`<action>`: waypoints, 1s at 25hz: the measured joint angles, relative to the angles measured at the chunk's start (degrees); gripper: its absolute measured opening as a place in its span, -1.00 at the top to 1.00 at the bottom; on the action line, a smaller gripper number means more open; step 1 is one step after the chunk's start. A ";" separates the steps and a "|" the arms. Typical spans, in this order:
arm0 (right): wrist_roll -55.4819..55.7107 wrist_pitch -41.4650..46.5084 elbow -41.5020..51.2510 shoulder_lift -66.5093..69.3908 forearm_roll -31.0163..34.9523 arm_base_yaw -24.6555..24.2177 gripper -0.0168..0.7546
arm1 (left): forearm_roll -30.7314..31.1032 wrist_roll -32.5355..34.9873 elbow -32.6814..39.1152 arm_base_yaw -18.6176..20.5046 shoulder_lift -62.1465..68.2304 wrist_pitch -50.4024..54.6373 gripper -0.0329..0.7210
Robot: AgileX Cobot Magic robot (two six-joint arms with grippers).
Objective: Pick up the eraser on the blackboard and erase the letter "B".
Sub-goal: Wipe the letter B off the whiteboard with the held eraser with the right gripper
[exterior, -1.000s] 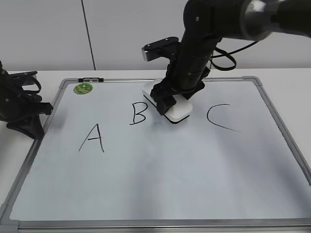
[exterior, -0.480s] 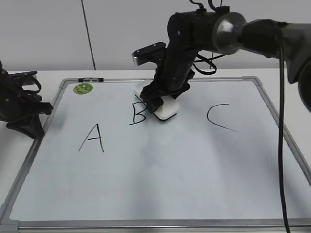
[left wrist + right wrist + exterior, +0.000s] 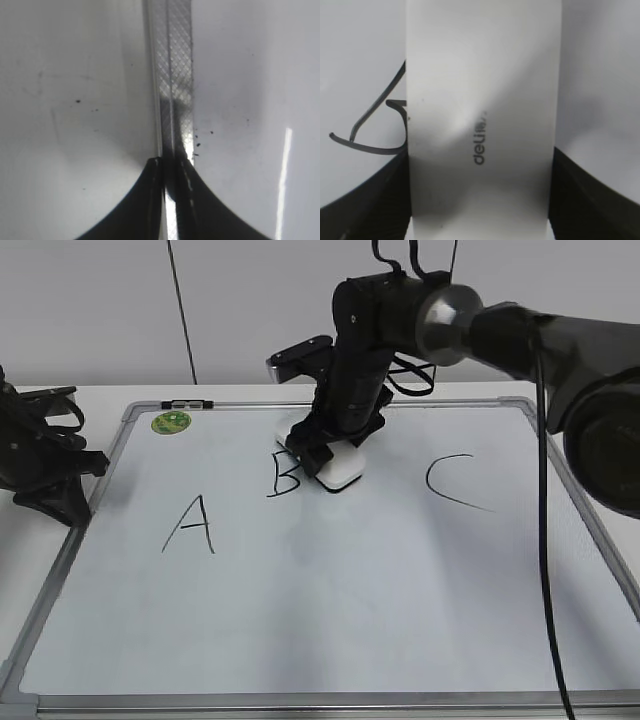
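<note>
white eraser (image 3: pixel 338 470), the only one, clamped in the right pincer (image 3: pixel 322 445), touches letter "b" (image 3: pixel 284 473); three letters.

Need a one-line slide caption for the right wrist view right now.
Right gripper holds the white eraser flat on the blackboard, its edge reaching the letter "B".

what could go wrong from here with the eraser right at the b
1. The eraser sits at the right edge of the letter "B", gripped by the right gripper at its sides; a tilted pad may smear rather than wipe.
2. The "A" lies just left; overshooting might wipe it too.
3. Sideways push may shift the blackboard, though the left gripper sits on its frame.
</note>
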 joint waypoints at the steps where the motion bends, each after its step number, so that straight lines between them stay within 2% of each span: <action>1: 0.00 0.28 -0.39 0.57 0.00 0.00 -0.45 | 0.00 0.00 0.00 0.00 0.00 0.00 0.83; 25: -0.90 -2.22 -0.61 1.83 -3.08 0.00 -0.44 | 0.00 0.00 -0.14 0.00 0.00 0.00 0.83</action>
